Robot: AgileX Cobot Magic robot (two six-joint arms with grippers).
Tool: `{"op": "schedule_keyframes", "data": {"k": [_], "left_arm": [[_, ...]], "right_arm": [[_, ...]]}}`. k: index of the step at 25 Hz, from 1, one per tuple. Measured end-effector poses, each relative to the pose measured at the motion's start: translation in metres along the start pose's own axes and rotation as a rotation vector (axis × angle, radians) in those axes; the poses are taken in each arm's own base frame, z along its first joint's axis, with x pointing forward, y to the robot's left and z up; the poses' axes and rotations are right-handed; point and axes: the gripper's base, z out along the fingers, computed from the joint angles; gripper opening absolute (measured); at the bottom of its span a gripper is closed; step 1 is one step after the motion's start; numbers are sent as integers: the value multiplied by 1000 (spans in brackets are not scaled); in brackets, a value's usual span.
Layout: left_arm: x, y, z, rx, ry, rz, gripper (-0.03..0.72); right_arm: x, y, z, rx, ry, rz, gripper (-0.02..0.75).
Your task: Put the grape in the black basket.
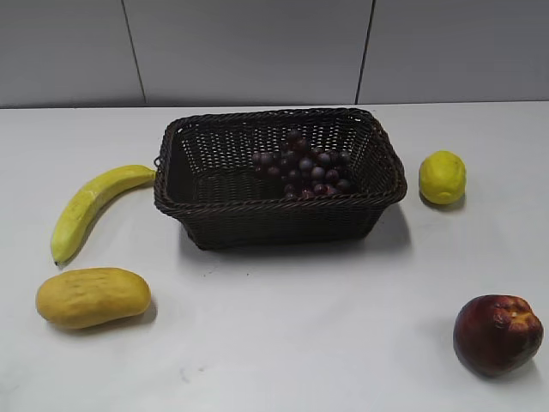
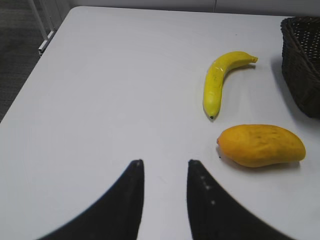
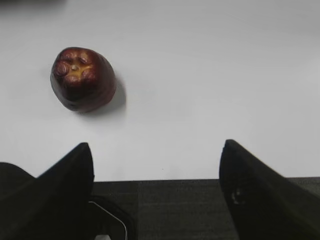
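The grape (image 1: 304, 166), a bunch of dark red and purple grapes, lies inside the black basket (image 1: 377, 197) toward its right half. The basket stands at the middle back of the white table; its corner shows in the left wrist view (image 2: 302, 60). Neither gripper shows in the exterior view. My left gripper (image 2: 165, 162) is open and empty over bare table, left of the mango. My right gripper (image 3: 156, 147) is wide open and empty at the table's front edge, near the apple.
A banana (image 1: 90, 206) (image 2: 217, 82) and a yellow-orange mango (image 1: 93, 297) (image 2: 261, 145) lie left of the basket. A lemon (image 1: 442, 177) lies right of it. A dark red apple (image 1: 497, 334) (image 3: 82, 78) sits front right. Dark floor lies beyond the table edge (image 3: 160, 179).
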Motion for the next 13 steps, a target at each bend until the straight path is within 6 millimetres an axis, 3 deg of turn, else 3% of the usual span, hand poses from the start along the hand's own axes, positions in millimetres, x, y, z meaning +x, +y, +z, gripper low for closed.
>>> {"op": "schedule_keyframes", "data": {"k": [13], "left_arm": [[0,0,0,0,0,0,236]], "right_arm": [[28,0,-38,-2,-291,-4,588]]}}
